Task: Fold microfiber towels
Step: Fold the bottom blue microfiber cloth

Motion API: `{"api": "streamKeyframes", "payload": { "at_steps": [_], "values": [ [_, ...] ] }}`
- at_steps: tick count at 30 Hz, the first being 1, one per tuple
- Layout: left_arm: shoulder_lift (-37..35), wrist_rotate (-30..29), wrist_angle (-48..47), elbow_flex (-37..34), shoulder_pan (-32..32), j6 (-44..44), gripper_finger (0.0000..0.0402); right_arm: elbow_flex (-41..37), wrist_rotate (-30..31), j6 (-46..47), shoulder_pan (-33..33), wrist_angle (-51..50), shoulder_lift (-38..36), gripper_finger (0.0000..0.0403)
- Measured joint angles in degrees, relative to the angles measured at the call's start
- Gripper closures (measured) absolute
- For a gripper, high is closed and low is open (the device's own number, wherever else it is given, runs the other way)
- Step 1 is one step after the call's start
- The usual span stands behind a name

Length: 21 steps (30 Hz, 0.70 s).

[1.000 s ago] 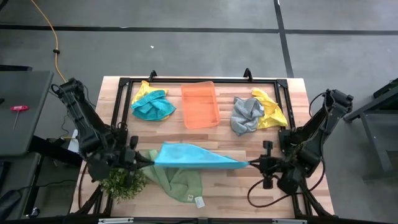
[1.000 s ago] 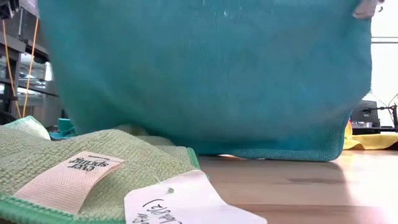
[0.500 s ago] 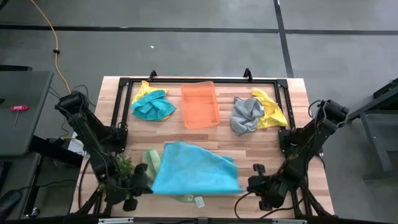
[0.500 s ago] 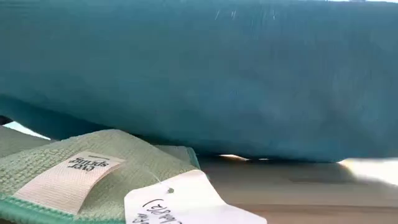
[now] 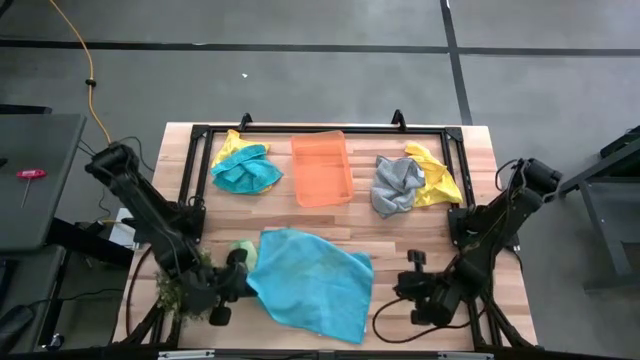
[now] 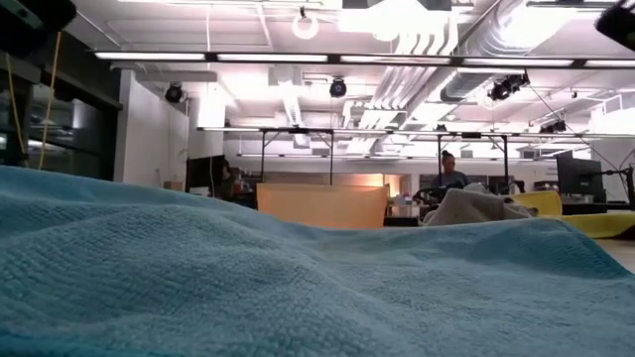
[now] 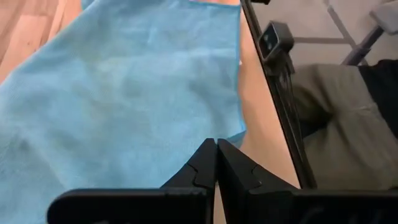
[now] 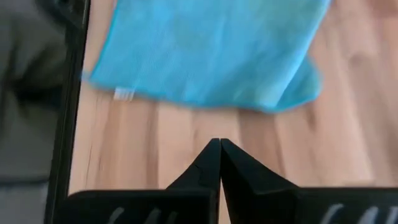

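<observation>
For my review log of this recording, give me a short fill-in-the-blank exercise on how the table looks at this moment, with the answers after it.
1. The spread-out teal-blue microfiber towel lies on the wooden table between the two ____.
2. The fingers of the left gripper are ____.
3. The orange translucent plastic bin holds ____ towels.
4. The crumpled grey towel lies beside a ____ towel.

Missing words: grippers; shut; no; yellow

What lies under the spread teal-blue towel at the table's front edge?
A strip of light green towel peeks out at the teal-blue towel's left edge, by the left claw. Anything else beneath is covered.
</observation>
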Motion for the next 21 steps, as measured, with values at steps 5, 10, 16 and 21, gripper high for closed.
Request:
{"api": "streamKeyframes", "payload": {
  "at_steps": [5, 10, 16, 21],
  "values": [
    [0.2, 0.6, -0.8, 0.0, 1.3, 0.0, 0.0402, 0.0, 0.5, -5.4, -2.6, 6.1, 4.6, 0.0403],
    [1.1, 0.9, -0.8, 0.0, 1.3, -0.9, 0.0402, 0.0, -6.7, -12.4, -5.0, 20.8, 11.6, 0.0387],
    [1.2, 0.3, -0.8, 0.0, 1.3, -2.3, 0.0402, 0.0, -16.7, -16.4, -6.8, 34.0, 18.3, 0.0302],
    [1.2, 0.0, -0.8, 0.0, 1.3, -2.4, 0.0401, 0.0, -25.7, -20.6, -7.6, 40.8, 24.7, 0.0229]
  ]
}}
